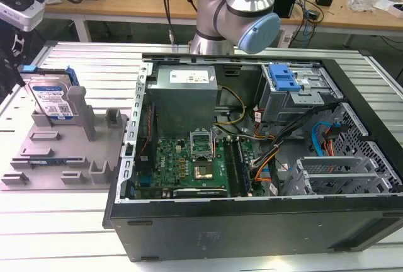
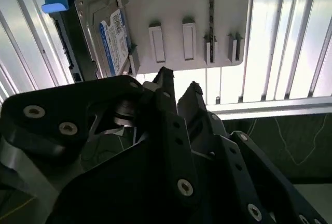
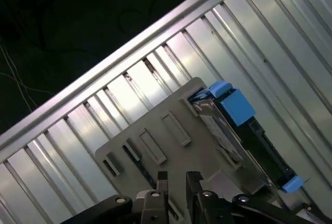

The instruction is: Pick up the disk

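A slatted metal bench (image 1: 56,234) carries an open desktop computer case (image 1: 252,228). On the exterior view's left it also carries a grey fixture tray (image 1: 38,158). The disk (image 1: 53,99) is a silver hard drive with a white-and-blue label and blue side rails (image 3: 234,103). It stands on edge in a slot at the tray's far end, away from the case. The single robot arm (image 1: 236,14) rises behind the case.

In the first wrist view the pincer (image 3: 177,176) hangs off the tray's corner beside the disk, with rows of low, mostly empty slots in view. It is released and grasps nothing. Its two dark fingertips (image 3: 162,175) stand a narrow gap apart, and bare tray shows between them.

The disk is not between the fingertips. It lies off to one side of the pincer, at the end of the tray, near but clearly apart, with no contact. Its long axis runs along the tray's end edge, from one blue rail end to the other. The line joining the fingertips appears to sit at a slant to that axis, neither along it nor square across it, though the angled view makes this hard to judge. The pincer's height above the tray cannot be told.
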Motion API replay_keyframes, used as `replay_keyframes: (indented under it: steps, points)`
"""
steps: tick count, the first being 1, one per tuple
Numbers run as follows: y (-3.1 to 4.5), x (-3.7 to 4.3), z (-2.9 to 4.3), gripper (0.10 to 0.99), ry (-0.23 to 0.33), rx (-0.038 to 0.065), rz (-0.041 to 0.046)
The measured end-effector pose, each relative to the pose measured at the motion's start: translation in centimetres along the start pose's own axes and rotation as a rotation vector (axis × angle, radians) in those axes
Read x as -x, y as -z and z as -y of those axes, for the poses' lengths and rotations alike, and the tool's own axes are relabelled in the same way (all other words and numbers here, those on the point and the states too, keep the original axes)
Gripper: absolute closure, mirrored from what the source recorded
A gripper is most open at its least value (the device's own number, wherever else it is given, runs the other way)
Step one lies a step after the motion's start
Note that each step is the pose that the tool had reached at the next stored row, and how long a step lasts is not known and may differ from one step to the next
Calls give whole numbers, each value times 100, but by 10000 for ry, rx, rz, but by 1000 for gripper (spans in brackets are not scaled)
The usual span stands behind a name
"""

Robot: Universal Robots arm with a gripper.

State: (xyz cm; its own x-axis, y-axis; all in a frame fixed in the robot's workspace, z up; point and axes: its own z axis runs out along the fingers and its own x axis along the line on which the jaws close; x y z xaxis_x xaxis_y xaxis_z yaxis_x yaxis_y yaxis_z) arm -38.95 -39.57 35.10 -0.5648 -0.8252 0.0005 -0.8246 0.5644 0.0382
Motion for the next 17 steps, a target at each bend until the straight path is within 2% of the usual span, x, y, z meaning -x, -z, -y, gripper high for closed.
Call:
replay_keyframes:
  steps: [1, 2, 4, 5, 7, 12, 14, 17]
  points:
    - [-1, 0, 0, 729, 163, 0, -6]
    - [-2, 0, 0, 729, 348, 0, -12]
    - [-4, 0, 0, 604, 996, -1, -38]
    - [-5, 0, 0, 604, 1181, -1, -44]
    - [-7, 0, 0, 604, 2069, -2, -80]
    - [-10, 0, 0, 604, 3108, -20, -153]
    - [-13, 0, 0, 604, 3902, -34, -203]
    - [-16, 0, 1, 604, 4552, -52, -226]
